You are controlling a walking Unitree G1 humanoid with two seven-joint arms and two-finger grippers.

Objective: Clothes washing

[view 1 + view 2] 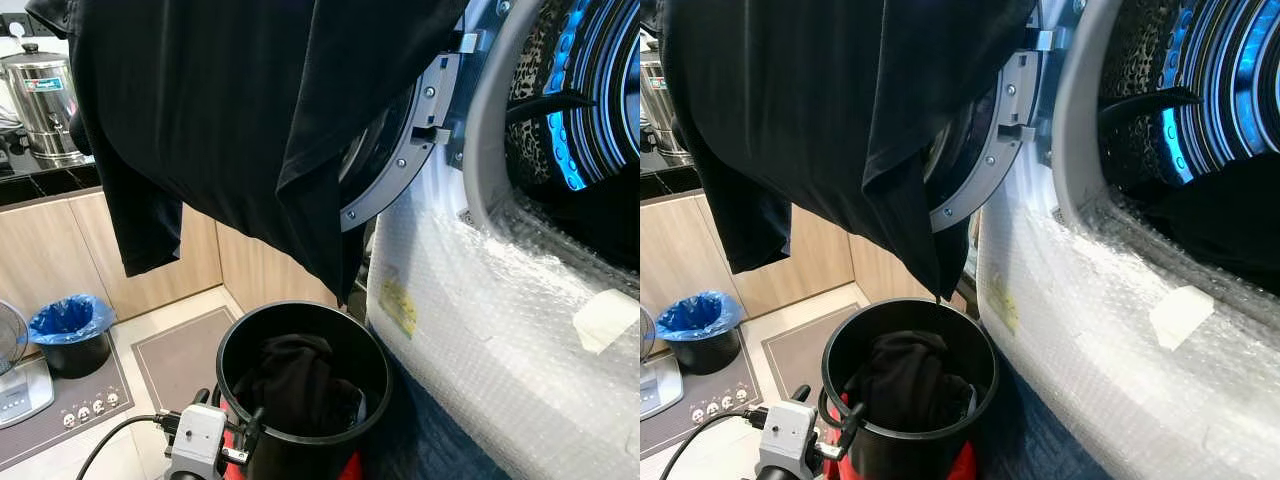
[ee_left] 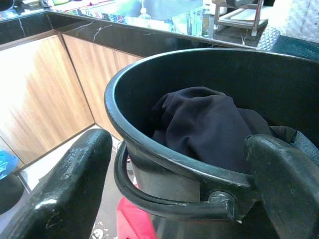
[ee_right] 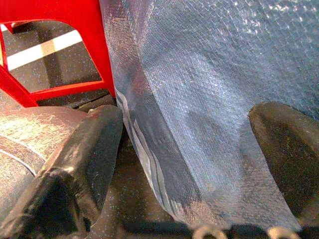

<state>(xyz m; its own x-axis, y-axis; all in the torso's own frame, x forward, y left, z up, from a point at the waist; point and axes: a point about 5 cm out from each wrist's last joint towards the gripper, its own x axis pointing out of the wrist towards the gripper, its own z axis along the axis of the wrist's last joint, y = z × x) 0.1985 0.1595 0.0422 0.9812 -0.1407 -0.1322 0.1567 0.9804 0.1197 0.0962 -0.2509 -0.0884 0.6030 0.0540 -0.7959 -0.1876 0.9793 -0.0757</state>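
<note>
- Your left gripper point(image 2: 174, 174): fingers spread about the black bucket point(image 1: 300, 440) rim.
- Your right gripper point(image 3: 184, 149): fingers spread, against blue wrap point(image 3: 209, 74).
- Black garment point(image 1: 250, 110) drapes over the washer door point(image 1: 400, 165), blocking your view.

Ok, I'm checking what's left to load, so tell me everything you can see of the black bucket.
The bucket is round, black and looks like smooth plastic, with a rolled rim and a thin bail handle hanging down at its side from a pivot. It stands upright beside the bubble-wrapped washer, apparently on something red. Inside lies dark clothing, bunched, below the rim. The left gripper straddles the rim by the pivot, fingers apart. A black garment hangs above, its tip just over the rim.
</note>
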